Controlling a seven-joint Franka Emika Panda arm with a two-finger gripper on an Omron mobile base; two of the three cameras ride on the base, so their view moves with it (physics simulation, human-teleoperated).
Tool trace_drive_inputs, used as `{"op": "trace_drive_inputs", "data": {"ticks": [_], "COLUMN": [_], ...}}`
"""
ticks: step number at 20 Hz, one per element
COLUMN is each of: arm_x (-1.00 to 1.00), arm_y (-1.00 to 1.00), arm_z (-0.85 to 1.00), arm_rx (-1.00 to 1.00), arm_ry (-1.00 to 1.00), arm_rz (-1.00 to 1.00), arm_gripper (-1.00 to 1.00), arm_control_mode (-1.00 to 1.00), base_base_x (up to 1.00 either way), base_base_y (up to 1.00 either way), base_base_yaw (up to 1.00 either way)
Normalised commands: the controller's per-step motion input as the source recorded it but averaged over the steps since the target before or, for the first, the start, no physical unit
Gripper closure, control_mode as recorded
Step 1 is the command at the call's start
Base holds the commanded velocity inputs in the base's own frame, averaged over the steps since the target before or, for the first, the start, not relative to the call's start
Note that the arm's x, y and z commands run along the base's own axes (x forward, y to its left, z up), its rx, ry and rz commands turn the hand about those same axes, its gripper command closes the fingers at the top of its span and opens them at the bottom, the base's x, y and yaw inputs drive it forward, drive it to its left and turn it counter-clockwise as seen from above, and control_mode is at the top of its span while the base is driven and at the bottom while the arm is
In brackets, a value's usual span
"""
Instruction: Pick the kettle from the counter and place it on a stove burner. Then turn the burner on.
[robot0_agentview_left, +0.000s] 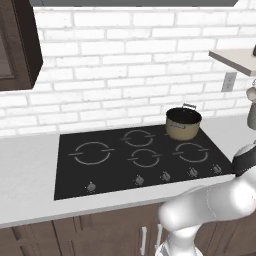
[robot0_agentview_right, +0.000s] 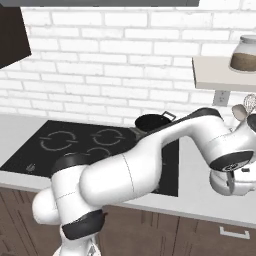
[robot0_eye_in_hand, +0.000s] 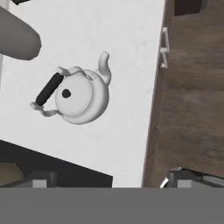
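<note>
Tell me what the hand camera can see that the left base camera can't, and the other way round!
The hand view looks down on the kettle, standing on the counter with its dark-gripped handle to one side, and the open gripper at the bottom. The left base view has the pot at the stove's back right, the ring markings, the knobs and the brick wall. Both show the pale counter and brown cabinets.
</note>
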Motion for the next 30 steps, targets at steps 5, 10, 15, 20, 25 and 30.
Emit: {"op": "trace_drive_inputs", "data": {"ticks": [5, 10, 15, 20, 25, 30], "arm_x": [0.18, 0.27, 0.43, 0.22, 0.10, 0.24], "arm_y": [0.00, 0.00, 0.07, 0.07, 0.00, 0.00], "arm_z": [-0.08, -0.36, -0.01, -0.17, -0.36, -0.26], "arm_rx": [0.00, 0.01, 0.00, 0.00, 0.01, 0.02], "arm_ry": [-0.01, 0.00, 0.00, 0.00, 0.05, 0.01], "arm_rz": [-0.08, -0.15, -0.22, -0.17, -0.13, -0.13], "arm_gripper": [-1.00, -1.00, -1.00, -1.00, -1.00, -1.00], "arm_control_mode": [-1.00, -1.00, -1.00, -1.00, -1.00, -1.00], "base_base_x": [0.00, 0.00, 0.00, 0.00, 0.00, 0.00], "base_base_y": [0.00, 0.00, 0.00, 0.00, 0.00, 0.00], "base_base_yaw": [0.00, 0.00, 0.00, 0.00, 0.00, 0.00]}}
